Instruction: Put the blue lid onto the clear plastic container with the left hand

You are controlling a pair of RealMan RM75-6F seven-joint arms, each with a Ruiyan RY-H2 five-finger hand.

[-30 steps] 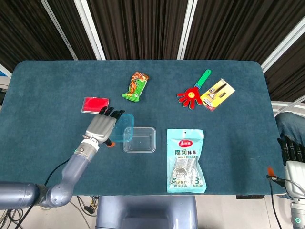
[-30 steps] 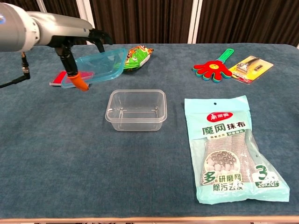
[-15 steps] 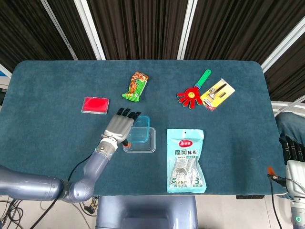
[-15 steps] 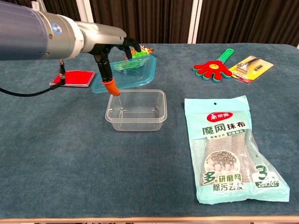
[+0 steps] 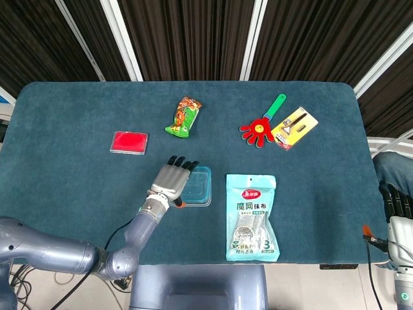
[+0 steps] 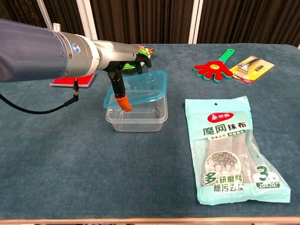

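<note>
Blue lid [image 6: 140, 89], gripped by left hand [image 5: 173, 182], is above clear plastic container [image 6: 137, 115].

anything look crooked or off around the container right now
Only the blue lid: the left hand holds it above the clear plastic container, tilted, its left edge lower than its right and not seated on the rim. No spill or damage shows on the table.

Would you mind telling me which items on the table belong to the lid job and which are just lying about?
In the job:
blue lid
clear plastic container
left hand, holding the lid

Lying about:
red card
snack packet
hand-shaped clapper
yellow carded tool
cloth packet
</note>
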